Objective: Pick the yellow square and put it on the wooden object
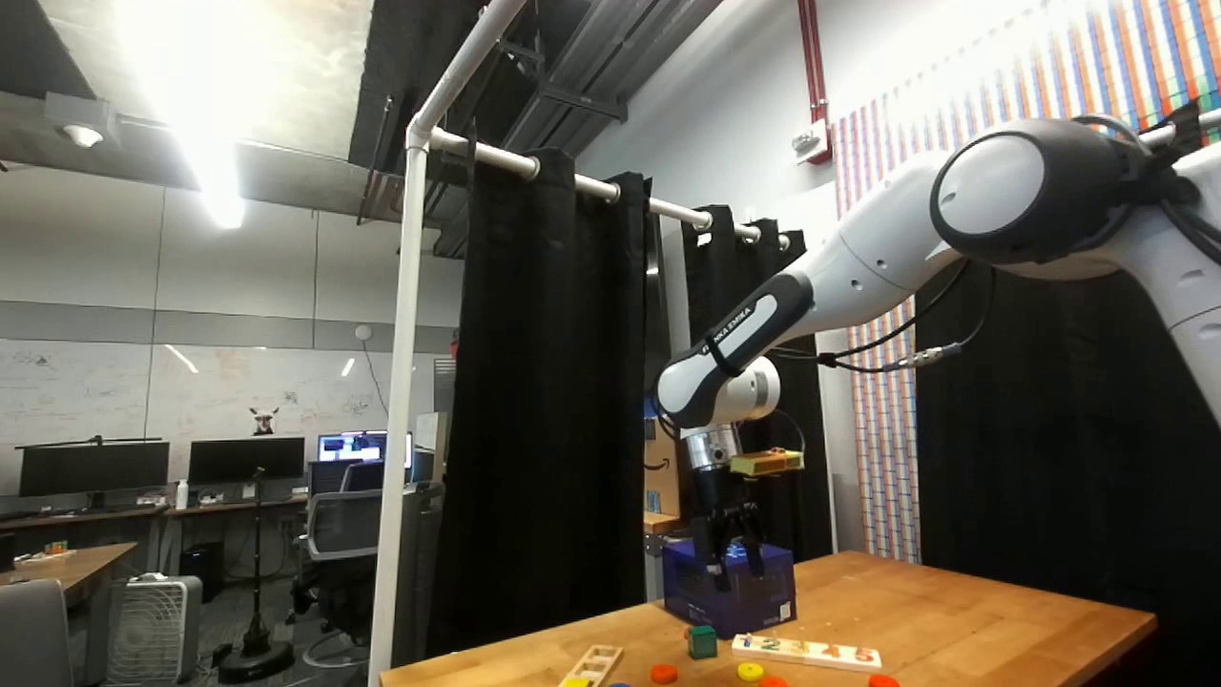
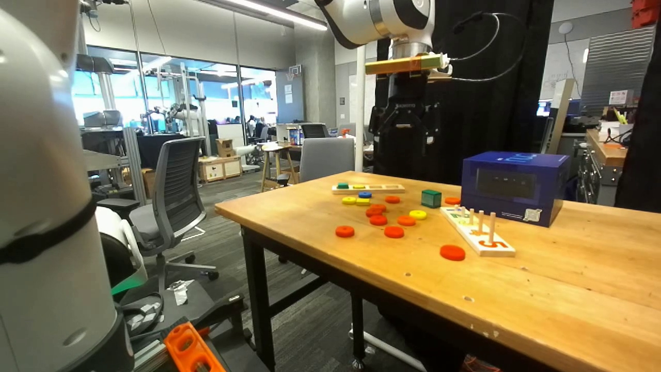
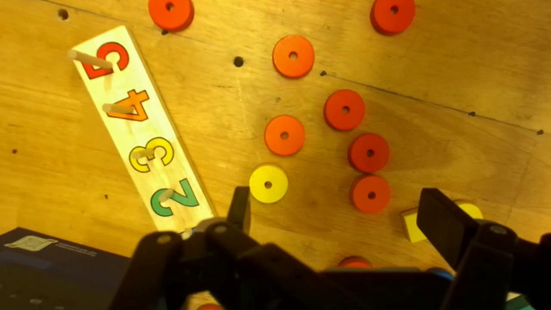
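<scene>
The yellow square [image 2: 363, 202] lies flat on the table beside a yellow disc in an exterior view. In the wrist view the yellow square [image 3: 413, 229] is partly hidden behind the right-hand finger. The wooden object is a low slotted tray [image 2: 369, 191] holding a green and a yellow piece. The tray [image 1: 599, 658] also shows at the bottom edge of an exterior view. In the wrist view it is mostly hidden or out of view. My gripper [image 3: 335, 193] is open and empty, pointing down above the table. It also shows in both exterior views [image 1: 739, 571] [image 2: 404, 144].
A dark-blue box [image 2: 516, 188] stands near a pegged number board [image 2: 477, 236]. A green cube [image 2: 431, 198] stands left of the box. Several red and orange discs [image 3: 284, 135], a yellow disc [image 3: 268, 184] and a blue disc [image 2: 364, 195] lie scattered on the tabletop.
</scene>
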Available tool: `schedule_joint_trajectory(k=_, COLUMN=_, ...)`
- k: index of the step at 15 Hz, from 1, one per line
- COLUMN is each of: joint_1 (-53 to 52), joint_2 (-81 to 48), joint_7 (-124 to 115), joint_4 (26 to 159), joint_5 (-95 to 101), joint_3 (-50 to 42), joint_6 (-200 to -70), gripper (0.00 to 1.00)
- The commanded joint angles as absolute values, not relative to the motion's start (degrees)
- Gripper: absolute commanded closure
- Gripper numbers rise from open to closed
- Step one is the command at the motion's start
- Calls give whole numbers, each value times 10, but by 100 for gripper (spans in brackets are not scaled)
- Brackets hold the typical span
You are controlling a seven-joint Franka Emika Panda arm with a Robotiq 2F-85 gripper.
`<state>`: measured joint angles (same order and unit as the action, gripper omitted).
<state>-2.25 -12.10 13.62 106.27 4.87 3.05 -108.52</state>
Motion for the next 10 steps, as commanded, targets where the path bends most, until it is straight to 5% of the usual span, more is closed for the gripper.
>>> schedule_joint_trajectory(k=1, joint_1=-22, joint_2=-166, joint_7=152, joint_4=1013, joint_5=20, joint_3=40, joint_6=-1082, gripper=0)
schedule_joint_trajectory(k=10, joint_1=-41, joint_2=-239, joint_7=148, joint_4=976, joint_5=23, joint_3=68, joint_6=-1088, gripper=0)
